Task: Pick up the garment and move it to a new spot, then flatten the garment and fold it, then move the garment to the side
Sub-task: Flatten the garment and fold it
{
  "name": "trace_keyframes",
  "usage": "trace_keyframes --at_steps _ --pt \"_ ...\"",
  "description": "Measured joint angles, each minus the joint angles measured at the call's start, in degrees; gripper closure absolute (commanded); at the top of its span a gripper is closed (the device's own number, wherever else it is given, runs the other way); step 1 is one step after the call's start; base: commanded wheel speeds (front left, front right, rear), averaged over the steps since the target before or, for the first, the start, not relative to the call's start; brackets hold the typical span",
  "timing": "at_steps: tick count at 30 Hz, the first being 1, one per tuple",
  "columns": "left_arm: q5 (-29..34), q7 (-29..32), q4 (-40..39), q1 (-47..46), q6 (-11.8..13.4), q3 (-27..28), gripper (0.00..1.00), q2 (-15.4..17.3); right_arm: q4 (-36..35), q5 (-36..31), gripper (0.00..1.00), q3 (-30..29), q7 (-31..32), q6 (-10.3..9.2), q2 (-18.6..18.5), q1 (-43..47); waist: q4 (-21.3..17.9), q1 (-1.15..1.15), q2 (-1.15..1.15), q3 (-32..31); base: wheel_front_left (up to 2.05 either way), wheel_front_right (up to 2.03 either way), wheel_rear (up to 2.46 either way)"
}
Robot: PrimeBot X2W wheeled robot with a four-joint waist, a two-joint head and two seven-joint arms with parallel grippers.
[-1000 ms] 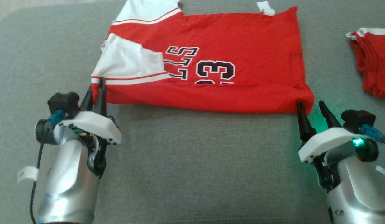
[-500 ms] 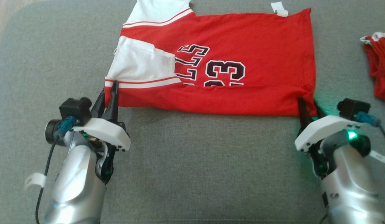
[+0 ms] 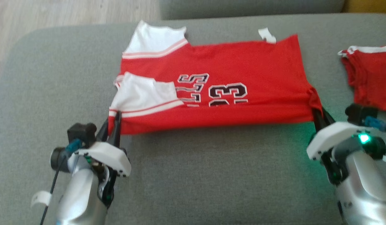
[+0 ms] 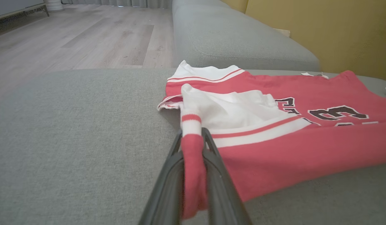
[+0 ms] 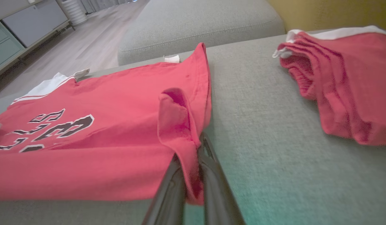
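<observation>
The garment (image 3: 230, 65) is a red jersey with white sleeves and black numbers, lying partly folded on the grey sofa cushion (image 3: 196, 175). My left gripper (image 3: 114, 120) is shut on its near left corner, by the white striped sleeve hem. The left wrist view shows that red and white edge of the garment (image 4: 193, 147) pinched between the fingers (image 4: 216, 162). My right gripper (image 3: 318, 113) is shut on the near right corner. In the right wrist view a bunched fold of the garment (image 5: 177, 125) rises from between the fingers (image 5: 211, 175).
A second folded red garment (image 3: 371, 81) with a white edge lies on the cushion to the right, also seen as the red pile (image 5: 343, 81). Wooden floor (image 3: 55, 15) lies past the cushion's far left edge. Another sofa cushion (image 4: 230, 40) stands behind.
My right gripper has shut on the garment's near right corner. Both grippers now hold the near edge. The head camera has tilted, shifting the whole picture.
</observation>
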Motion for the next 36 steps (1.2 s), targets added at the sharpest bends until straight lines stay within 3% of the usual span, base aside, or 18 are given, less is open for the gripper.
trace_keyframes --at_steps 14,15,16,17,22,28,32,36 --pt "-1.71 0.00 1.45 11.09 -1.23 -2.03 1.00 -0.01 -12.04 6.50 1.00 0.63 9.96 0.00 -3.10 16.03 -1.29 0.00 0.00 -6.95 0.00 0.00 0.00" --pt "-1.86 0.00 1.19 11.60 -1.23 -2.08 0.82 -0.01 -12.87 6.92 0.86 0.35 10.60 0.00 -3.01 17.20 -1.35 0.00 0.00 -7.19 0.00 0.00 0.00" --pt "-2.14 0.00 1.08 11.91 -1.21 -2.13 0.31 -0.01 -13.58 6.99 0.12 0.15 11.13 0.00 -2.93 18.27 -1.40 0.00 0.00 -7.30 0.00 0.00 0.00" --pt "-2.11 0.00 1.08 12.05 -1.15 -2.19 0.00 0.00 -14.18 6.98 0.00 0.13 11.84 0.00 -2.90 19.19 -1.43 0.00 0.00 -7.31 0.00 0.00 0.00" --pt "-2.12 0.01 0.29 12.13 0.23 -2.08 0.00 0.10 -19.29 6.19 0.00 -2.12 11.63 0.00 -1.38 21.27 -1.82 0.00 0.00 -6.45 0.00 0.00 0.00" --pt "-2.60 0.00 -5.98 10.21 1.15 -0.13 0.00 0.55 -25.48 5.08 0.00 -3.39 9.35 0.00 -1.20 19.29 -2.48 0.00 0.00 -3.87 0.00 0.00 0.00" --pt "-2.89 0.20 -8.34 4.44 0.71 0.00 0.00 2.16 -28.31 4.69 0.00 -3.30 8.66 0.00 -1.25 14.94 -3.23 0.00 0.00 -1.18 0.00 0.00 0.00" --pt "-1.98 4.21 -8.95 -5.14 -0.68 -2.21 0.00 5.24 -29.66 3.98 0.00 -1.69 8.67 0.00 -1.81 9.70 -4.23 0.00 0.00 2.37 0.00 0.00 0.00"
